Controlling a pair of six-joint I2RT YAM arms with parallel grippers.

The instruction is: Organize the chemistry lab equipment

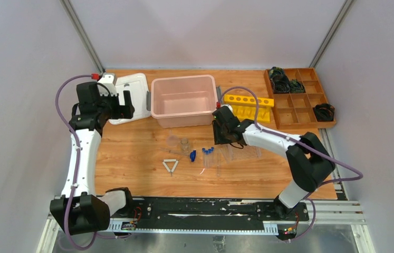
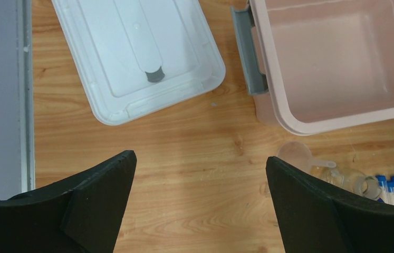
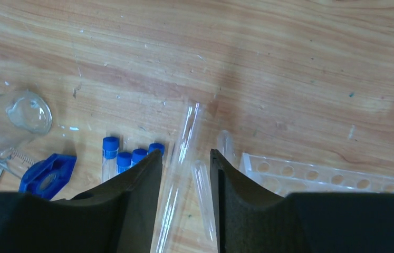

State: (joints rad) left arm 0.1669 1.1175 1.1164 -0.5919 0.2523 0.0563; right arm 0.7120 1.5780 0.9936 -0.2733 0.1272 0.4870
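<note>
Right wrist view: right tool (image 3: 184, 155) hangs low over the wooden desk (image 1: 131, 158), jaws only narrowly apart. A long bare clear glass tube (image 3: 185, 153) lies on the desk in the gap, with a shorter clear tube (image 3: 203, 195) beside it. You cannot tell whether the pads touch either one. Nothing looks lifted.

Left of them lie the clear tubes with blue caps (image 3: 131, 161). Just right lies the clear plastic tube tray (image 3: 321, 176). Further left are a clear glass flask and a plastic funnel. The white triangle frame (image 1: 171, 166) sits nearer the arm bases.

Left tool (image 2: 200, 158) is spread wide, holds nothing, and hovers far left over the white plastic lid (image 2: 131, 63).

Handling, judged:
- Tubes look light, stiff, smooth and breakable.
- They are round, so they are likely to roll or squirt out of a pinch.
- Take the long tube across its middle, jaws square to its axis, and close gently.
- Mind the shorter neighbour, which could be caught in the same pinch.
- Capped tubes are probably easiest to grip just under the cap.
- The tray is thin plastic, so hold it by an edge.
</note>
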